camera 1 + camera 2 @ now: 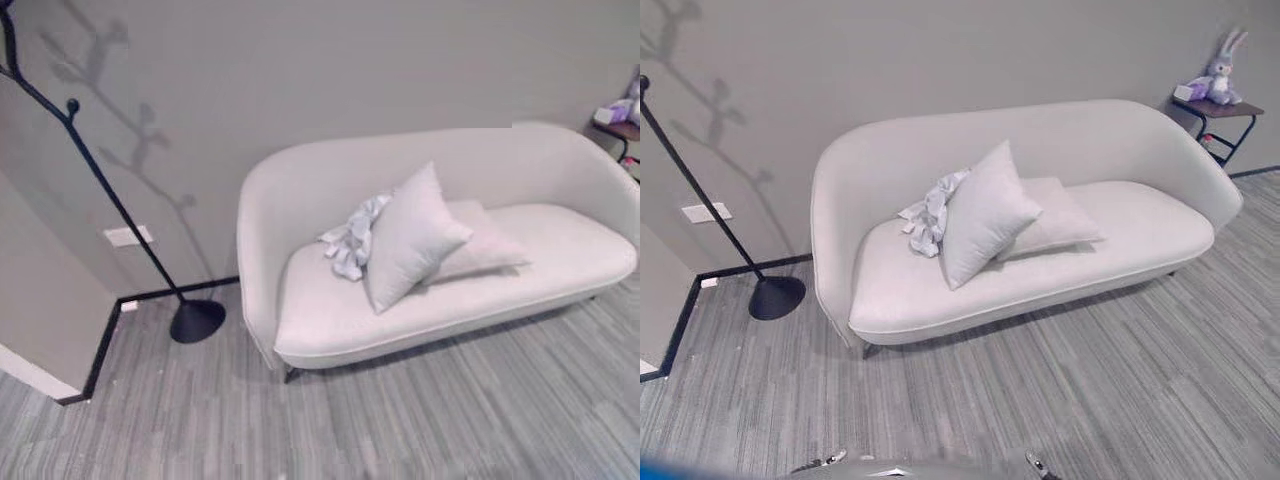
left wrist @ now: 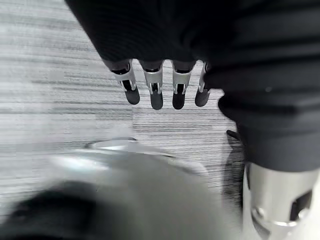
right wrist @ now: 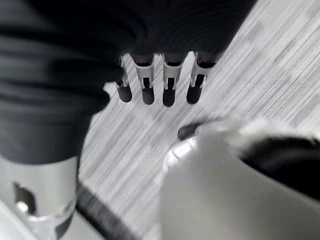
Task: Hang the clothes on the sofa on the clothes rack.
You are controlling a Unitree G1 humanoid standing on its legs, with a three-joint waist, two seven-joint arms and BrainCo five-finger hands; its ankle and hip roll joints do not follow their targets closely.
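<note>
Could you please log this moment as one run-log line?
stage: start | clothes: on sofa, beside pillows | rack: bare | left hand: open | right hand: open

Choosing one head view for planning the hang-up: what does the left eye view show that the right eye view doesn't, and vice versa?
Left eye view: the clothes rack's upper branch with its knob. Right eye view: the whole side table with a purple plush rabbit, cut off at the other view's edge. Both: the white sofa, the crumpled clothes beside the upright pillow, the rack's pole and base.
</note>
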